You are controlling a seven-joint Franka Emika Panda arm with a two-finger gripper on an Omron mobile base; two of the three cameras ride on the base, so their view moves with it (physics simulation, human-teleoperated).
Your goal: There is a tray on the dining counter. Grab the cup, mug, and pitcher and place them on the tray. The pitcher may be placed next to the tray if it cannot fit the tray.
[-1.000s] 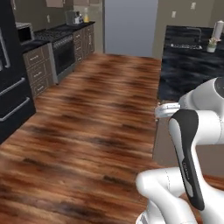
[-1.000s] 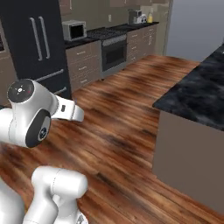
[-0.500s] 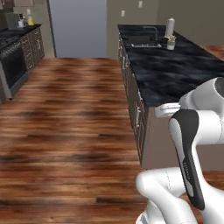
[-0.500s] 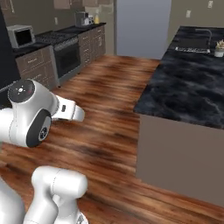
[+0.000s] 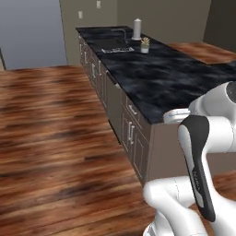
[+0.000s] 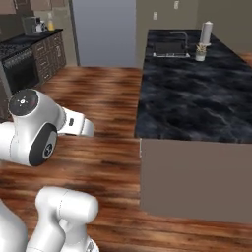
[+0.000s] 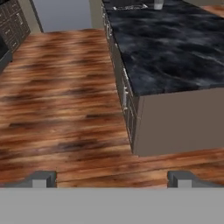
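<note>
Black marble top, left base view: the dining counter (image 5: 161,78) runs from the near right away to the back, grey cabinet fronts with drawer handles on its left face.
Far end, left base view: a sink (image 5: 112,44) is set in the top; beside it stand a white cylinder (image 5: 137,28) and a small potted plant (image 5: 145,44).
Floor, left base view: a wood plank floor (image 5: 50,138) lies left of the counter.
Right base view: the counter's near end panel faces the camera; a stove (image 6: 19,69) stands far left.
Hand view: the gripper (image 7: 112,179) is spread wide, holding nothing, its fingertips (image 7: 41,178) above the floor near the counter's corner.
</note>
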